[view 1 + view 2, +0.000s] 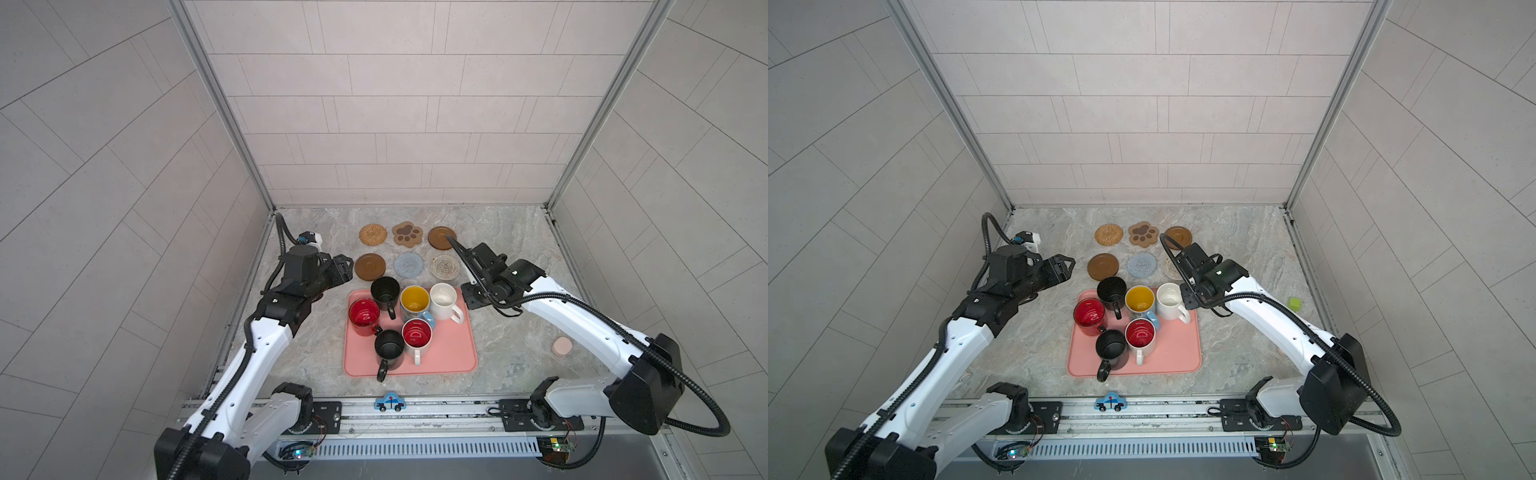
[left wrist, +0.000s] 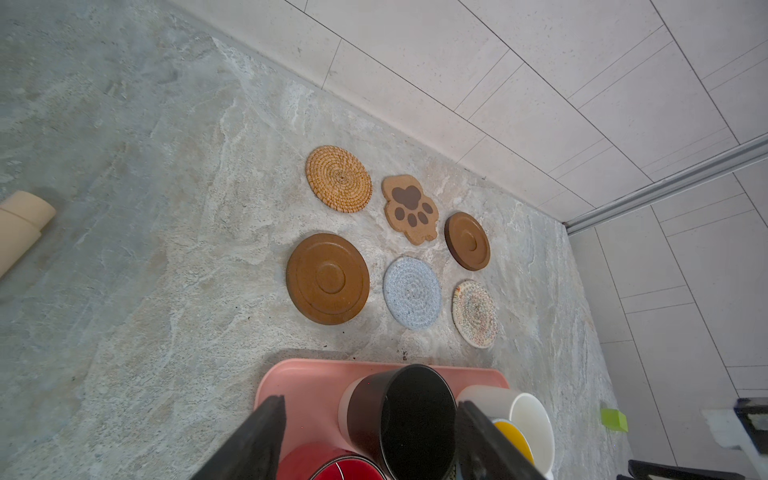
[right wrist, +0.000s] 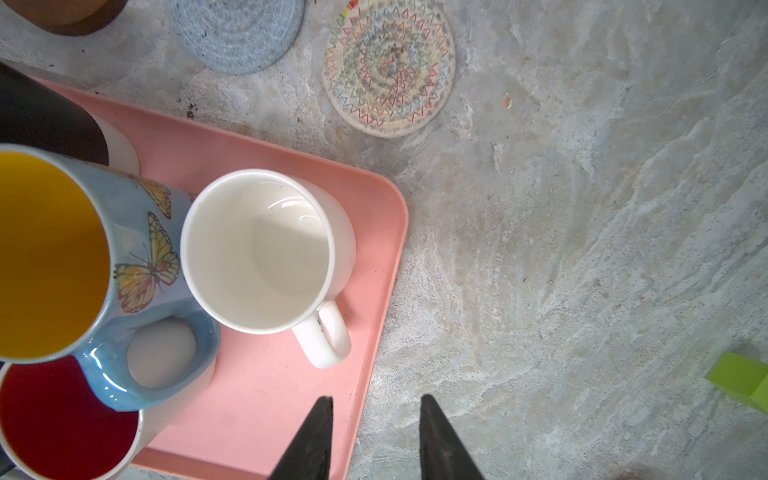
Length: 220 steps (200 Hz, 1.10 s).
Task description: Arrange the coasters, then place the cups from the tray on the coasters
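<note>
While both jaws apart, empty: cups (image 1: 414,300) crowded on tray (image 1: 453,353), green block (image 1: 1295,304) nearby.

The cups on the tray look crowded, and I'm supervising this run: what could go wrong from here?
The blue cup stands right beside the cream-white cup, so lifting either may knock its neighbour. The near black cup has its handle at the tray rim, which could snag or tip it.

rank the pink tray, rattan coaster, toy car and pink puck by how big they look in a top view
1. pink tray, largest by far
2. rattan coaster and toy car: look about alike, and the car sits nearer the camera, so no ranking
3. pink puck, smallest
</note>
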Tool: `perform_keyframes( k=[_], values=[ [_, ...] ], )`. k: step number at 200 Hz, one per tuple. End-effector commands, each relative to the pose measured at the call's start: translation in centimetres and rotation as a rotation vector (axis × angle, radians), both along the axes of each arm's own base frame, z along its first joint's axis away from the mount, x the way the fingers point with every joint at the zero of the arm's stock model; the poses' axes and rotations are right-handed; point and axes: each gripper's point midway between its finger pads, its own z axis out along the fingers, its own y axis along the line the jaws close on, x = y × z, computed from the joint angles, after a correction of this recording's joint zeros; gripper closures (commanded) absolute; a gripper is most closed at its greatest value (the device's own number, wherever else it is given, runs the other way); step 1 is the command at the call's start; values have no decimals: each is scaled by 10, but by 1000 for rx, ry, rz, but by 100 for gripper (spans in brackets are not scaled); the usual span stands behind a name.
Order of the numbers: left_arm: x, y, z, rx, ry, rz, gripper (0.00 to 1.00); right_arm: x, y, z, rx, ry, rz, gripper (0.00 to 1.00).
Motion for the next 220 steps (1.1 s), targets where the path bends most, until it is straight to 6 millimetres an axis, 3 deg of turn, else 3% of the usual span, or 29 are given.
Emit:
perform_keyframes(
  k=[1, 57, 125, 161, 220],
  values=[
    [6, 6, -1, 21, -33, 31, 28, -3, 1, -8, -25, 15, 13, 62],
    [0, 13, -4, 11, 18, 79, 28, -4, 18, -11, 14, 78, 41, 62],
    [-15, 17, -13, 37, 41, 73, 27, -13, 18, -25, 4, 112, 64, 62],
    [-23, 20, -11, 22, 34, 91, 27, -13, 17, -24, 24, 87, 54, 62],
    [-31, 20, -9, 18, 43, 85, 26, -16, 18, -41, 14, 96, 90, 62]
  ],
)
